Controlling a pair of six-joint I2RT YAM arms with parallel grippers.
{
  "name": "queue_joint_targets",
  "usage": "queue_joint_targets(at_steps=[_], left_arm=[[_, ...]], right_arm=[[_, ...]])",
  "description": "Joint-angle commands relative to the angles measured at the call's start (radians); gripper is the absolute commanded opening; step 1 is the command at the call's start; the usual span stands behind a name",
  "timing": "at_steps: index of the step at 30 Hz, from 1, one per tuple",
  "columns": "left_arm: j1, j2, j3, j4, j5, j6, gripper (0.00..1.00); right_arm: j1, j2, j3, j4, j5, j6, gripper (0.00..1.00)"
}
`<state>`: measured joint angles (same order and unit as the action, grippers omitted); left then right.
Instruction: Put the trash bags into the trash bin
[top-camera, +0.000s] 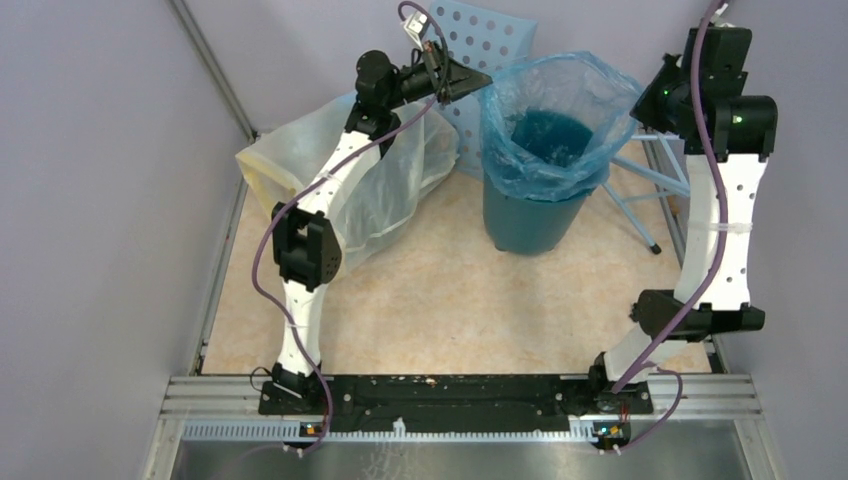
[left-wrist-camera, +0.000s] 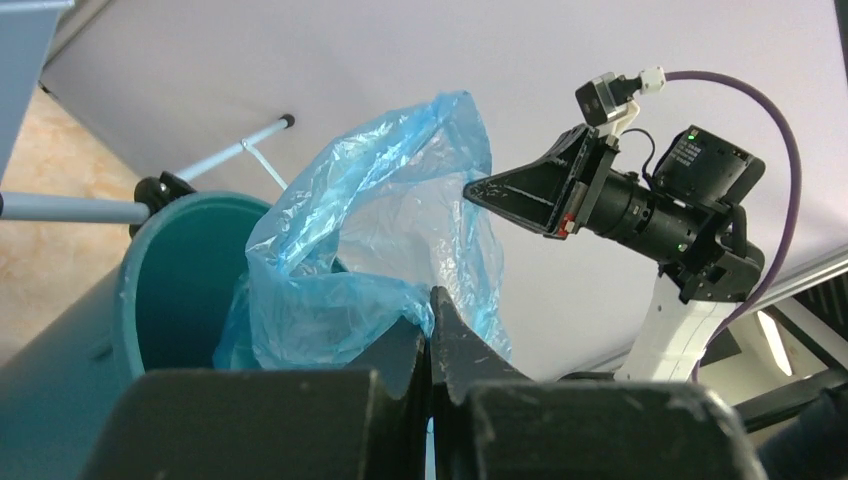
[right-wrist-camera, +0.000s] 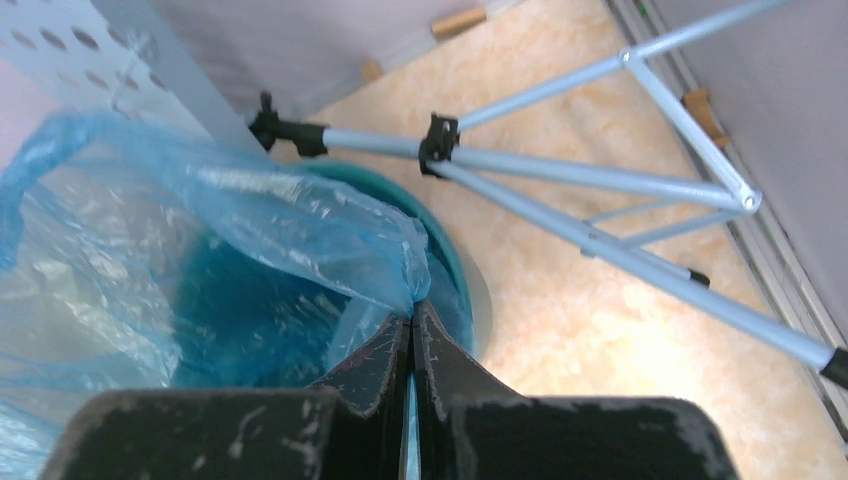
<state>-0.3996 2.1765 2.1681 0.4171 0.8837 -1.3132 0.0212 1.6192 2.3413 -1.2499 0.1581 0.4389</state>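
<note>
Translucent light-blue plastic bag (top-camera: 560, 125) lining the round dark-teal plastic bin (top-camera: 525, 225), mouth raised above the rim. Left pincer (left-wrist-camera: 430, 320) pinches its left edge, right pincer (right-wrist-camera: 412, 325) apparently its right edge; the rim lies just below both.

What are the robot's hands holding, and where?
Both pinch the blue trash bag by its top edge: the left gripper on one side of the opening, the right gripper on the opposite side.
</note>
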Motion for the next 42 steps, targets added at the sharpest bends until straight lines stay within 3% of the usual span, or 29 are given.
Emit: queue_joint_targets(at_steps=[1, 3, 7, 10, 20, 26, 32, 36, 42], left_arm=[[0.004, 0.054, 0.144, 0.065, -0.041, -0.054, 0.00], [0.004, 0.053, 0.124, 0.058, -0.025, -0.057, 0.00], [0.006, -0.042, -0.124, 0.029, -0.008, 0.015, 0.00], [0.005, -0.056, -0.206, 0.013, 0.016, 0.045, 0.00], [0.005, -0.015, -0.043, -0.038, 0.047, 0.069, 0.00], [0.026, -0.036, -0.021, -0.098, 0.006, 0.110, 0.00], [0.093, -0.036, 0.009, -0.136, 0.015, 0.100, 0.00], [0.095, -0.104, -0.094, -0.151, 0.048, 0.115, 0.00], [0.070, -0.217, -0.323, -0.123, 0.063, 0.143, 0.00]], right_arm=[[-0.018, 0.070, 0.096, -0.015, -0.076, 0.003, 0.00], [-0.017, 0.064, 0.059, -0.017, -0.120, 0.011, 0.00], [-0.017, -0.028, -0.228, 0.067, -0.154, 0.027, 0.00], [-0.017, -0.084, -0.356, 0.140, -0.154, 0.030, 0.00], [-0.009, 0.008, -0.282, 0.087, -0.293, -0.003, 0.00], [-0.017, 0.032, -0.205, 0.018, -0.126, 0.005, 0.00], [-0.152, 0.060, -0.079, -0.072, -0.111, -0.019, 0.00], [-0.158, 0.013, -0.182, -0.072, -0.131, -0.034, 0.00], [-0.158, -0.150, -0.460, 0.093, -0.175, -0.010, 0.08]])
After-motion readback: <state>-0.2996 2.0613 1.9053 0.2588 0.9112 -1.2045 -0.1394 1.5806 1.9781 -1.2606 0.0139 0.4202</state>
